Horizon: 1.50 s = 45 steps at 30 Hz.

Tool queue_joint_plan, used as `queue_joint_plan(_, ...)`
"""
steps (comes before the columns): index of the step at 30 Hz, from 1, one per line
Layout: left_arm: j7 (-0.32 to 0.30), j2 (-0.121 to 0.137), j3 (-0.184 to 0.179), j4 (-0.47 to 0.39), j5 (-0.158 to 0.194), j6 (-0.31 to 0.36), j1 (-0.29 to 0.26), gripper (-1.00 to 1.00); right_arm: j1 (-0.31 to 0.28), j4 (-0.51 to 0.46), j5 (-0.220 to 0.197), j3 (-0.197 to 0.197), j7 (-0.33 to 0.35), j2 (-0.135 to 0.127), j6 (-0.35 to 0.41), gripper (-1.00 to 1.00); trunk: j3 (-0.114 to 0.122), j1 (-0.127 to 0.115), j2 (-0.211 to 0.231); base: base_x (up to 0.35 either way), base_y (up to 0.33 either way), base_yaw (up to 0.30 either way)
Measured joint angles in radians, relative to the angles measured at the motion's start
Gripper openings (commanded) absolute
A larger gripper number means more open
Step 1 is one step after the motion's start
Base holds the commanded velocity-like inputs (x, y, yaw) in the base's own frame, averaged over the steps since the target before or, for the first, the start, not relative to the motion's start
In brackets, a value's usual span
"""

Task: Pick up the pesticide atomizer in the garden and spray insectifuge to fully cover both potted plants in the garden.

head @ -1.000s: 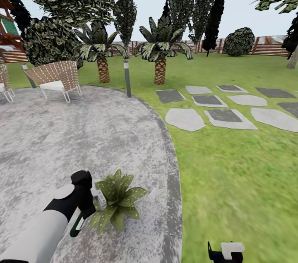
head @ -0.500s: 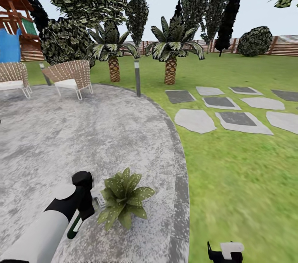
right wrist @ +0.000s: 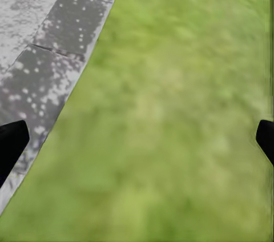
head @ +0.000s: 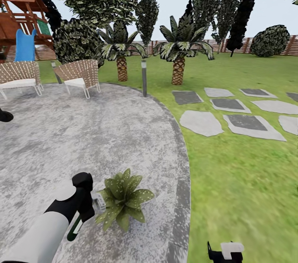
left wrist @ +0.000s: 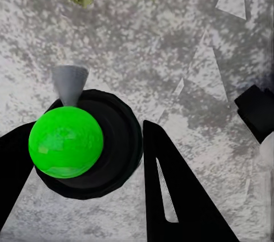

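My left gripper (head: pixel 88 207) is shut on the pesticide atomizer (head: pixel 75 229). Its dark green body hangs below the fingers and its whitish trigger head (head: pixel 98 202) points at a potted plant (head: pixel 123 199). That low rosette stands on the round grey patio (head: pixel 82 139), right beside the nozzle, and its leaves carry whitish insectifuge specks (head: pixel 142 193). In the left wrist view the atomizer shows as a bright green ball (left wrist: pixel 65 142) with a grey nozzle cone (left wrist: pixel 69 82), held between black fingers (left wrist: pixel 174 196). The other potted plant is out of view. My right gripper (head: pixel 225 251) (right wrist: pixel 137 139) is open, low over the grass by the patio edge.
A grey bollard lamp (head: pixel 144 77) stands at the patio's far edge, with two wicker chairs (head: pixel 80 75) to its left. Two palms (head: pixel 179 58), stepping stones (head: pixel 200 122), a wooden playset with a blue slide (head: pixel 25 46) and the fence (head: pixel 285 48) lie beyond. A dark object (head: pixel 5 116) sits at the left edge.
The whole view has swung to the left, bringing more of the playset and the second chair into sight. The left arm with the atomizer keeps its pose beside the plant.
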Motion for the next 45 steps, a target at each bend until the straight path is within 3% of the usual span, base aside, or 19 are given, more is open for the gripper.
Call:
queue_joint_plan(9, 0.001, 0.0, -0.002, -0.009, 0.001, 0.001, -0.001, -1.0, 0.0, 0.001, 0.0, 0.001, 0.0, 0.0, 0.0, 1.0, 0.0, 0.0, 0.0, -0.051, -0.269, 0.031)
queue_joint_plan(21, 0.0, 0.0, 0.0, -0.013, 0.001, 0.002, -0.006, -1.0, 0.0, 0.001, 0.0, 0.002, 0.001, 0.0, 0.0, 1.0, 0.0, 0.0, 0.0, -0.165, -0.234, 0.268)
queue_joint_plan(29, 0.0, 0.0, 0.0, -0.013, 0.001, 0.003, -0.007, -1.0, 0.0, 0.001, 0.0, 0.001, 0.001, 0.0, 0.0, 1.0, 0.0, 0.0, 0.0, 0.103, -0.22, 0.277)
queue_joint_plan(45, 0.004, 0.001, 0.002, -0.011, 0.001, 0.002, -0.003, -1.0, 0.0, 0.001, 0.0, 0.001, 0.001, 0.003, 0.0, 1.0, 0.0, 0.0, 0.0, 0.019, -0.012, 0.185)
